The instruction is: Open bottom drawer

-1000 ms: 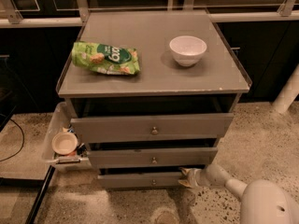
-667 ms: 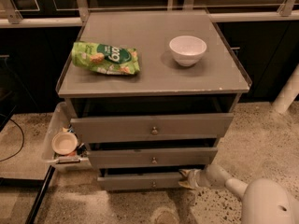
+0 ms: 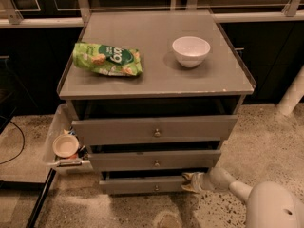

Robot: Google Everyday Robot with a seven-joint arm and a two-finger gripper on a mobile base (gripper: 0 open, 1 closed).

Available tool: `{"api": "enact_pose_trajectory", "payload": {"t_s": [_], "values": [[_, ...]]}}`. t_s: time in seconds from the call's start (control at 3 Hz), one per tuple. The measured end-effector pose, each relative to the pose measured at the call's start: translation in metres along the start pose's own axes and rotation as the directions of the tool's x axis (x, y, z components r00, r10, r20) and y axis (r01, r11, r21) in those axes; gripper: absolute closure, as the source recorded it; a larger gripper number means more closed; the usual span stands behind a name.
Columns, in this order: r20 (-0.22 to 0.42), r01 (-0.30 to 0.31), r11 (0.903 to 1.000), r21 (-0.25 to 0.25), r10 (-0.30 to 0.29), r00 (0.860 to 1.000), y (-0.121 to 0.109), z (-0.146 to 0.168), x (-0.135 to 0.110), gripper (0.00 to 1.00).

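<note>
The bottom drawer (image 3: 137, 184) is the lowest and narrowest grey front of three on the cabinet, with a small round metal knob (image 3: 156, 188) at its centre. It stands slightly out, with a dark gap above it. My gripper (image 3: 188, 181) is at the drawer's right end, against its top right edge. My white arm (image 3: 266, 203) comes in from the lower right corner.
On the cabinet top lie a green snack bag (image 3: 107, 59) and a white bowl (image 3: 191, 51). The top drawer (image 3: 154, 129) and middle drawer (image 3: 156, 159) stand slightly out. A clear bin (image 3: 54, 137) with a small bowl (image 3: 65, 145) sits on the floor at left. A white post (image 3: 292, 94) stands at right.
</note>
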State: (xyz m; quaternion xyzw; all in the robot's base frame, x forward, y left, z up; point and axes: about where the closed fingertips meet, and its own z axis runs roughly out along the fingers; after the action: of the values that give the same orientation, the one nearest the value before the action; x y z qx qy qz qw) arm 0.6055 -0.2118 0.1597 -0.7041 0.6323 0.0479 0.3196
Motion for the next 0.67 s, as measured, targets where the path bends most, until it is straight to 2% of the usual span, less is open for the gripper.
{"api": "enact_pose_trajectory", "payload": {"t_s": [0.33, 0.67], "values": [[0.000, 0.000, 1.0000, 0.000, 0.000, 1.000, 0.0000, 0.0000, 0.0000, 0.59], [0.033, -0.033, 0.9993, -0.016, 0.034, 0.999, -0.0031, 0.0022, 0.0054, 0.35]]}}
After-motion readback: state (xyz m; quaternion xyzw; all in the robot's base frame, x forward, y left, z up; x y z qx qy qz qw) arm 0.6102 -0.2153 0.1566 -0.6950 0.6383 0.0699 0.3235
